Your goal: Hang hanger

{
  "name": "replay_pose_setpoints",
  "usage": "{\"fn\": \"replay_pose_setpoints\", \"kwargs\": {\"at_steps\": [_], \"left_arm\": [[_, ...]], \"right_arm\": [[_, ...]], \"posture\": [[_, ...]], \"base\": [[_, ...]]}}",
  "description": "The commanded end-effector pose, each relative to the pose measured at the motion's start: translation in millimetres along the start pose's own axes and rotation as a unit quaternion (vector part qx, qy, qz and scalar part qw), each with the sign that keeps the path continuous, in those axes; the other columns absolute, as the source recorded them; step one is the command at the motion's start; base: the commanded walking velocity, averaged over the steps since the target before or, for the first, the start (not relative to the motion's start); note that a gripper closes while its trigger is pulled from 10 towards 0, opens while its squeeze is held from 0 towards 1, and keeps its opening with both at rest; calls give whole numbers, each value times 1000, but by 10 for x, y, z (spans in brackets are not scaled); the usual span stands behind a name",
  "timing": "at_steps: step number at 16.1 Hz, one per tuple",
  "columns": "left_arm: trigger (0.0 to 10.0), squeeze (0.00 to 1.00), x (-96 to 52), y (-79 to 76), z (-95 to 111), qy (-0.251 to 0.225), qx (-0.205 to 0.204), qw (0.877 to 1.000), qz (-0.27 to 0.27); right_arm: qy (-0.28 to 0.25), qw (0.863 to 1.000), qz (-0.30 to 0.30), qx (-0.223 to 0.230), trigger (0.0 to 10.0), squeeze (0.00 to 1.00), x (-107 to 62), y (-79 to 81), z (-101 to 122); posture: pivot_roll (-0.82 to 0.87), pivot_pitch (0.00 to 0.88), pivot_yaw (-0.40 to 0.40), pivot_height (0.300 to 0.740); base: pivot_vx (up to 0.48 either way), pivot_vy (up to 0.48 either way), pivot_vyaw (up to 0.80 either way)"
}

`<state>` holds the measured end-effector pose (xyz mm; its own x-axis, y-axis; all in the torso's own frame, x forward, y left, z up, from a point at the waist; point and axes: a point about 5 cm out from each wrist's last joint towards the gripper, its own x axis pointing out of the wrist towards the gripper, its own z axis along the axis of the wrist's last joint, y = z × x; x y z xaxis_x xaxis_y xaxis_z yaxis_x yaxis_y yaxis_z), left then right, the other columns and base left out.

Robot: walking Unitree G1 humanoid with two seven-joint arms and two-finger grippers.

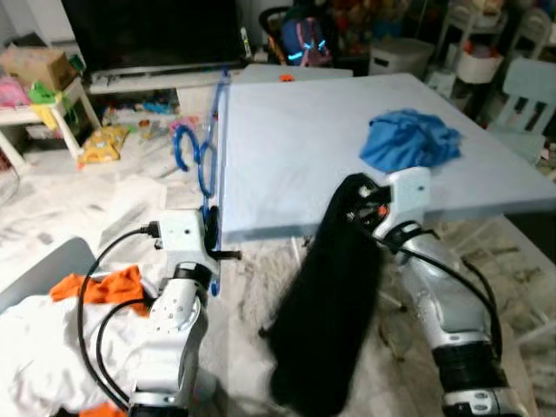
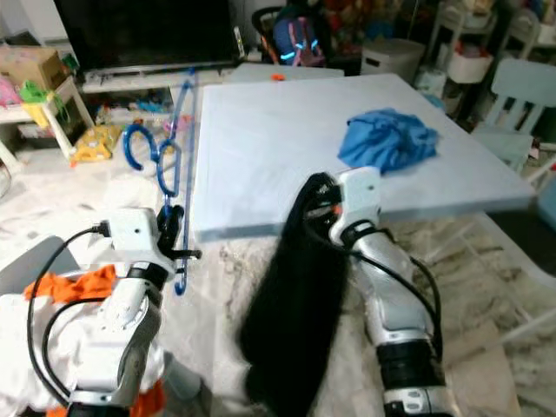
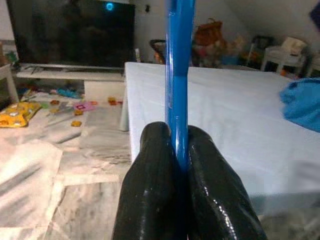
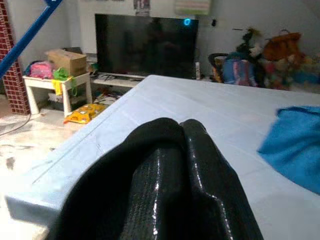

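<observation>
Cluttered living-room floor, strewn with toys and paper, surrounds a pale blue table (image 1: 287, 156) that fills the middle of the head views, with a dark television (image 1: 152, 35) on a low stand at the far wall.

Near the table's left edge, the left end effector (image 3: 176, 150) has its two black fingers (image 3: 150, 190) pressed together on the blue hanger (image 1: 211, 165), pinching one of its thin straight bars. From that grip the hanger rises upright and runs away along the table's left edge, its curved hook end out to the far left over the floor. It hangs from nothing; only the end effector carries it.

At the table's near edge, the right end effector (image 1: 365, 204) is clamped on a black garment (image 1: 326, 321), and the right wrist view shows dark cloth bunched against the closed fingers (image 4: 210, 165). The garment drapes straight down from that grip toward the floor, just in front of the table and well to the right of the hanger. Hanger and garment are apart, one in each end effector, with the table's near-left corner between them.

A crumpled blue cloth (image 1: 408, 143) lies on the far right of the table. White and orange laundry (image 1: 78, 330) is heaped at the near left.

As for progress, both items appear picked up, but the garment is not yet on the hanger, and no rail or hook to hang it on can be made out. Most of the job seems to remain.
</observation>
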<state>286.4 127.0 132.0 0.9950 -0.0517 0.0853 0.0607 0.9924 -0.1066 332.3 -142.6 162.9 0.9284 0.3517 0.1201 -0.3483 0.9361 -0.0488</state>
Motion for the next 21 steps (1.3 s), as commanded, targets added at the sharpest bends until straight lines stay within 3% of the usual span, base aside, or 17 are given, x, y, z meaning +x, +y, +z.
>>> {"fn": "replay_pose_setpoints", "kwargs": {"at_steps": [1, 6, 21], "left_arm": [[10000, 0, -11, 77, 15, -2, 2, 1000, 7], [10000, 0, -27, 41, 46, -14, 9, 1000, -9], [10000, 0, -18, 35, 66, -20, -3, 1000, -14]], "right_arm": [[-18, 1000, 17, 7, 10000, 0, 52, 91, 78], [-9, 1000, 18, -3, 10000, 0, 54, 101, 58], [-3, 1000, 22, 10, 10000, 0, 64, 99, 42]], "posture": [[-73, 0, 5, 740], [-75, 0, 3, 740], [-76, 4, 1, 740]], "base": [[0, 0, 0], [0, 0, 0], [314, -326, 0]]}}
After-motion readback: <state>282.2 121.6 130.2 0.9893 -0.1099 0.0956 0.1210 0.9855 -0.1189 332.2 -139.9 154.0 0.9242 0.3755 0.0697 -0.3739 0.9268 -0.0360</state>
